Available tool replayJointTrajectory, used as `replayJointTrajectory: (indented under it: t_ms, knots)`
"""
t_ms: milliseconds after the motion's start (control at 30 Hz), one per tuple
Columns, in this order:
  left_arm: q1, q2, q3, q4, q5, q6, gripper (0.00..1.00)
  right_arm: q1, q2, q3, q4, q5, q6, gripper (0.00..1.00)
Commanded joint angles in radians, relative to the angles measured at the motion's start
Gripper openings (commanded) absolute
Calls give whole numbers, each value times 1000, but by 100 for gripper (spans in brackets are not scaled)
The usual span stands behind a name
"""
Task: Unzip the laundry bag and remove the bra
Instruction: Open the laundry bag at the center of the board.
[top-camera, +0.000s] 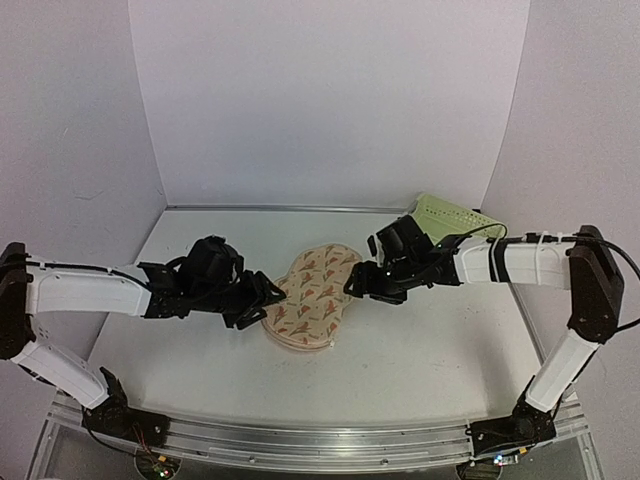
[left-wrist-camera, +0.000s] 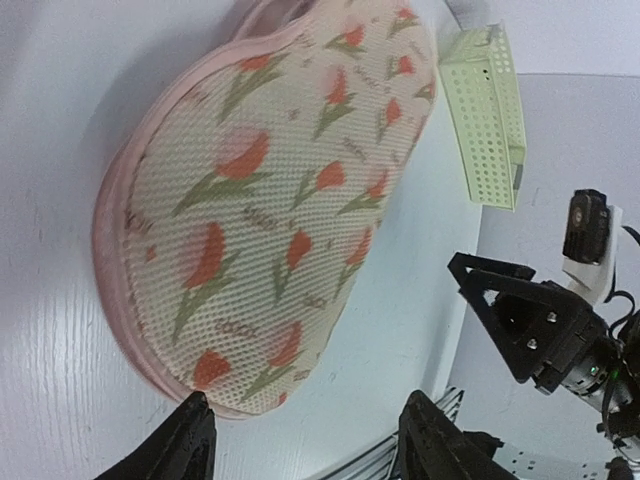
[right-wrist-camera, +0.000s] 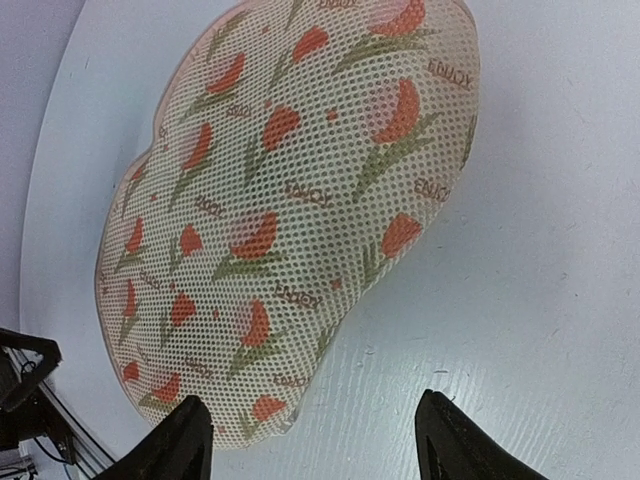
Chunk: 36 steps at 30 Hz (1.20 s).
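Observation:
The laundry bag (top-camera: 312, 297) lies flat and zipped shut on the white table between my arms: beige mesh with orange-red tulip prints and a pink rim. It fills the left wrist view (left-wrist-camera: 270, 200) and the right wrist view (right-wrist-camera: 290, 210). My left gripper (top-camera: 268, 296) is open at the bag's left edge; its fingertips (left-wrist-camera: 190, 440) hover well above the table. My right gripper (top-camera: 357, 283) is open at the bag's right edge, empty, over the bag's end (right-wrist-camera: 310, 440). The bra is hidden.
A pale-green perforated plastic basket (top-camera: 455, 216) lies at the back right, behind the right arm; it also shows in the left wrist view (left-wrist-camera: 490, 120). White walls enclose the table on three sides. A metal rail (top-camera: 320, 440) runs along the near edge.

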Motion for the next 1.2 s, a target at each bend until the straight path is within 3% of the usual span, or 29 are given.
replayJointTrajectory:
  t_ms: [0,267,600,833,1167]
  knots:
    - [14,-37,226,-235,-98,221,64,-1,-75,-14,42,41,-10,71]
    - [156,74,418,-327,63,490,66,-1,-117,-37,42,52,-5,72]
    - [254,360,654,-348,260,806,66,-1,-149,-78,42,63,13,73]
    - [295,525,768,-365,341,883,66,-1,-161,-90,40,56,22,73]
    - [341,680,842,-369,403,872,58,-1,-151,-84,40,42,25,73]
